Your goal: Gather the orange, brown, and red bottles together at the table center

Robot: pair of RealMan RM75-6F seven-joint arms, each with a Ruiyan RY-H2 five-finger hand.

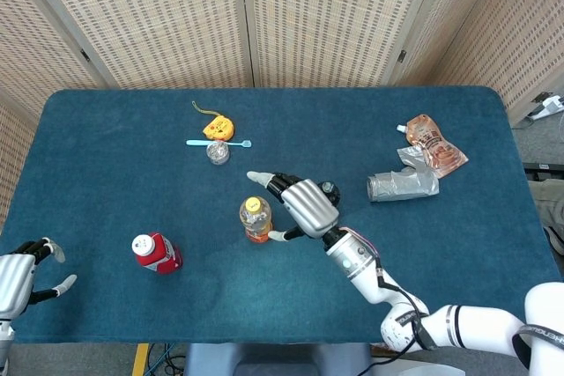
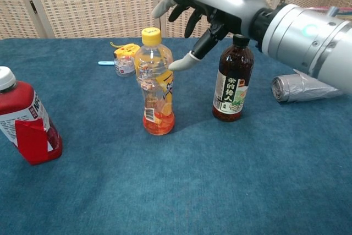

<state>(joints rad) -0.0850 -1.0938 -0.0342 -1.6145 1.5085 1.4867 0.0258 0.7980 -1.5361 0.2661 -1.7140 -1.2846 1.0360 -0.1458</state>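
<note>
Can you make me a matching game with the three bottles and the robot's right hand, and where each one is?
Things:
1. orange bottle
2. brown bottle
3. red bottle
4. right hand

Places:
A. far left, alone
B. in the air above the bottles, holding nothing
C. middle, yellow cap
D. just right of the orange one, black cap

Pairs: 1-C, 2-D, 3-A, 4-B
</note>
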